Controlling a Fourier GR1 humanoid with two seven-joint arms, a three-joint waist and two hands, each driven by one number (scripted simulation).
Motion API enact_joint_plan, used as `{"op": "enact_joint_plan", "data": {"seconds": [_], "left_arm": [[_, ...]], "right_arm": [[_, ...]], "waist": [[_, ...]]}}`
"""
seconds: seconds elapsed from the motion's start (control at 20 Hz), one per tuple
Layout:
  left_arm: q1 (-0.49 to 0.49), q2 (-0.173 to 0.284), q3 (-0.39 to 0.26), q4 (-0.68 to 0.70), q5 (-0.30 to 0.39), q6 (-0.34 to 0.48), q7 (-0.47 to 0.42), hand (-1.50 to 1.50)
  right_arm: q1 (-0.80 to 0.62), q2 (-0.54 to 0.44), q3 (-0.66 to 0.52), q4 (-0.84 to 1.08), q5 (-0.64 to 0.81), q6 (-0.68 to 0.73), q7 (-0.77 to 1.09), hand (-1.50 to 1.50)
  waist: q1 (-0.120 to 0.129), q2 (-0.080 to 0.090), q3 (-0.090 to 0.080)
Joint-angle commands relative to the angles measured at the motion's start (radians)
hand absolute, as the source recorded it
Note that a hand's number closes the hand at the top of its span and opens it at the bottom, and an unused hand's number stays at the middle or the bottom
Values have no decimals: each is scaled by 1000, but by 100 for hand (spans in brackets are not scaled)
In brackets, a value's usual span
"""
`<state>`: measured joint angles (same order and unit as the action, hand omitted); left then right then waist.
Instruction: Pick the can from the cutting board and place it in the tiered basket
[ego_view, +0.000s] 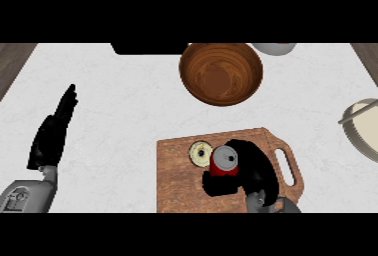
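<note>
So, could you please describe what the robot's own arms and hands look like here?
Both hands are matte black: the left hand is long and slim, the right hand looks bulkier. Each joins a grey forearm; the left forearm is rounded, light grey, with darker panel lines. No cables, sleeves or markings show.

head view | steeply down on counter (111, 105) | forearms enter from lower edge

Kitchen counter, seen from above. A white marbled worktop (133, 100) is carrying a wooden cutting board (181, 185) with a handle slot, a wooden bowl (221, 73) and a wire basket (360, 127); wood flooring (11, 62) is showing at both edges.
</note>
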<state>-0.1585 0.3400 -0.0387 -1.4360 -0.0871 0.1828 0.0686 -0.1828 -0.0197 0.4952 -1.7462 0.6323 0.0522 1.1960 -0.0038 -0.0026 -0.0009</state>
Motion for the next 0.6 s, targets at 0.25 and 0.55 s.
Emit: {"op": "enact_joint_plan", "data": {"seconds": [0.25, 0.55], "left_arm": [[36, 16, 35, -13, 0, -14, -10, 0], [29, -10, 26, 17, -2, -24, -36, 0]], "right_arm": [[167, -293, 111, -317, 47, 96, -331, 150], [142, -288, -1, -561, 169, -31, -323, 150]], "waist": [[-14, -5, 2], [-13, -2, 0]]}}
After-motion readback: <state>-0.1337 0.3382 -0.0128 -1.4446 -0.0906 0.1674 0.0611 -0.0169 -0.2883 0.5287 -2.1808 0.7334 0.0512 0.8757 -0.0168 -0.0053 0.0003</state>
